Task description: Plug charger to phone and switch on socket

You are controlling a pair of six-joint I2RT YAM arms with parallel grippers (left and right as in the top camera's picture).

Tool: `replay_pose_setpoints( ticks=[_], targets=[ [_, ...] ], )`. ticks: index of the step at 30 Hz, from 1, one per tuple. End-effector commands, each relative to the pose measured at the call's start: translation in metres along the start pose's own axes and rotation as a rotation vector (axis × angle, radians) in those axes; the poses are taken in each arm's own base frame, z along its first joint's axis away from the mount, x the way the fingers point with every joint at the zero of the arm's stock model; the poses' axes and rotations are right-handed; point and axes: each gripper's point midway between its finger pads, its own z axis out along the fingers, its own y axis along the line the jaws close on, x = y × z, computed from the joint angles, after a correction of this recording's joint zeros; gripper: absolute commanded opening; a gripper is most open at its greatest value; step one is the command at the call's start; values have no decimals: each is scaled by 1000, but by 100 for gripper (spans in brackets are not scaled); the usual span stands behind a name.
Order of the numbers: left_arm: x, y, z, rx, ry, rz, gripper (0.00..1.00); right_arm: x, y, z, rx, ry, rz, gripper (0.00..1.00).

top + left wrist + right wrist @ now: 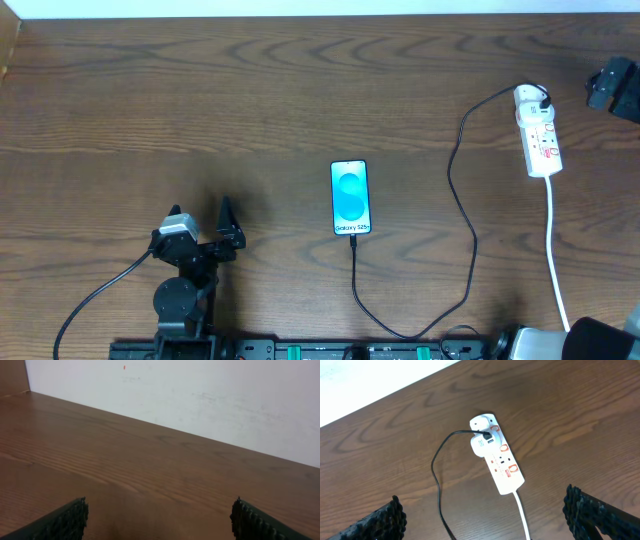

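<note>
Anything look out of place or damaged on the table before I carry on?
Nothing stands out. The phone lies flat and square. The charger runs in a loose curve from its bottom edge to the socket, which lies flat and slightly slanted. No spill or damage shows. The switch state cannot be told.

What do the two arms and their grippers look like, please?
The left arm is black, with a small grey block near the wrist and a thick black cable. The left gripper and right gripper have black jaws with ribbed faces.
</note>
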Motion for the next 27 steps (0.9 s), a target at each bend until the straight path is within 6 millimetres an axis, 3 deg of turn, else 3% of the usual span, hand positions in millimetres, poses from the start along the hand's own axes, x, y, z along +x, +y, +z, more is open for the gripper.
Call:
replay_pose_setpoints(
  ticks=[1,10,18,27],
  targets=[
    [16,6,1,-21,51,17,91,-3,3,-6,-6,-16,0,99],
    [16,6,1,-21,51,17,91,-3,3,-6,-6,-16,0,99],
    [16,6,1,-21,51,17,91,-15,5,-4,-20,-107,-17,99],
    [16,6,1,-21,52,17,91,8,19,2,-134,-383,-90,99]
  ],
)
